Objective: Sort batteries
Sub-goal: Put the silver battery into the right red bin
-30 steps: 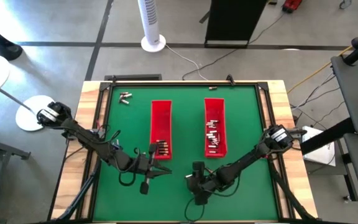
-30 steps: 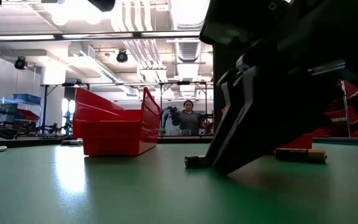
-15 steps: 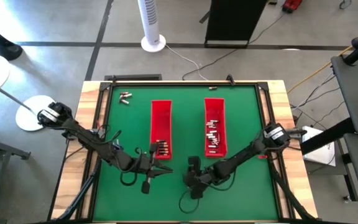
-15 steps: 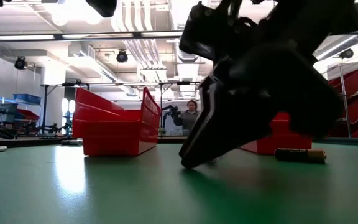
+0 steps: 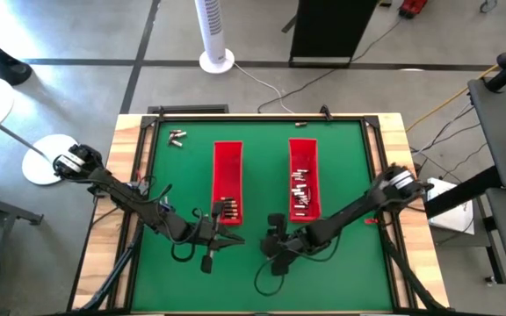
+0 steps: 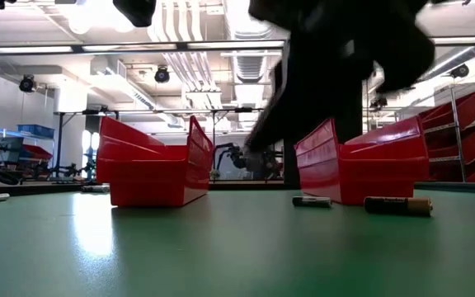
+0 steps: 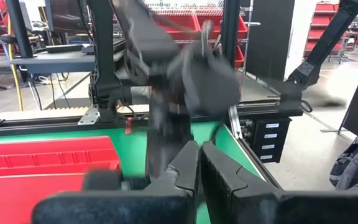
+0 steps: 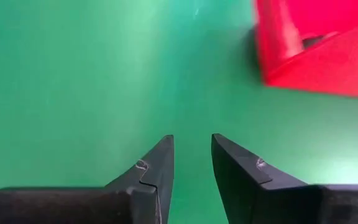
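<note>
Two long red trays lie side by side: the left tray (image 5: 227,180) holds batteries (image 5: 227,209) at its near end, the right tray (image 5: 303,175) holds several batteries (image 5: 301,189). A few batteries (image 5: 177,137) lie loose at the far left. In the low view one battery (image 6: 312,200) and a gold-and-black battery (image 6: 398,205) rest on their sides on the mat by the right tray (image 6: 361,165). My right gripper (image 8: 191,155) hangs above the mat near the right tray's near end (image 5: 273,246), open by a narrow gap with nothing between the fingers. My left gripper (image 7: 197,165) is shut and empty by the left tray's near end (image 5: 228,238).
The green mat (image 5: 183,193) sits in a black frame on a wooden table (image 5: 130,132). Between the two grippers and the near edge the mat shows bare. The right arm (image 7: 191,81) reaches in from the right, beside my left gripper.
My right gripper has risen off the mat and moved toward the far edge, nearer the right tray. The small battery that lay at its fingertips is no longer there; a battery now lies by the right tray's near end.
</note>
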Motion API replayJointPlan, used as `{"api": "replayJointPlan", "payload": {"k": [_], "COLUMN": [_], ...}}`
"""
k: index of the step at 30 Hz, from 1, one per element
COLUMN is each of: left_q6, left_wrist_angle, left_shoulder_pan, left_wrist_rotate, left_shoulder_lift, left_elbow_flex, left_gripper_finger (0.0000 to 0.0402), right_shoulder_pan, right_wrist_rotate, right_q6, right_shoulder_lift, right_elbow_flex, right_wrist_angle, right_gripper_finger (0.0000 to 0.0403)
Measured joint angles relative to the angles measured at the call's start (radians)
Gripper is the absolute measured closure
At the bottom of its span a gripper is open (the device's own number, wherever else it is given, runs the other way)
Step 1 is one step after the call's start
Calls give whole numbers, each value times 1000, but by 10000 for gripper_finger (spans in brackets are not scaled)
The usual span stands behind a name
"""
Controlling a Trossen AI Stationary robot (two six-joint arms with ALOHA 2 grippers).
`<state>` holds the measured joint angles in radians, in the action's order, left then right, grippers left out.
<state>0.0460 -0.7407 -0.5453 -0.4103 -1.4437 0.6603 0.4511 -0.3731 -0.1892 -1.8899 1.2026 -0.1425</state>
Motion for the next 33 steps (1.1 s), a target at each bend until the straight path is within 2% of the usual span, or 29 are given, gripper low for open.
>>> {"api": "replayJointPlan", "payload": {"k": [8, 15, 17, 21, 27, 33], "left_q6": [20, 20, 21, 34, 42, 42], "left_wrist_angle": [8, 7, 4, -4, -4, 4], "left_shoulder_pan": [0, 0, 0, 0, 0, 0], "left_wrist_rotate": [0, -1, -2, -2, -2, -2], "left_shoulder_lift": [0, 0, 0, 0, 0, -1], "left_elbow_flex": [0, 0, 0, 0, 0, 0], "left_gripper_finger": [402, 402, 402, 402, 402, 402], "right_shoulder_pan": [31, 66, 60, 4, -73, -133], "right_wrist_rotate": [-183, -228, -190, -37, 9, 94], "right_q6": [-93, -241, -246, -245, -163, -100], "right_shoulder_lift": [170, 165, 153, 154, 131, 13], "right_elbow_flex": [-7, -49, -47, 33, 171, 303], "right_wrist_angle": [-194, -223, -235, -333, -570, -699], "right_gripper_finger": [314, 295, 285, 261, 232, 213]}}
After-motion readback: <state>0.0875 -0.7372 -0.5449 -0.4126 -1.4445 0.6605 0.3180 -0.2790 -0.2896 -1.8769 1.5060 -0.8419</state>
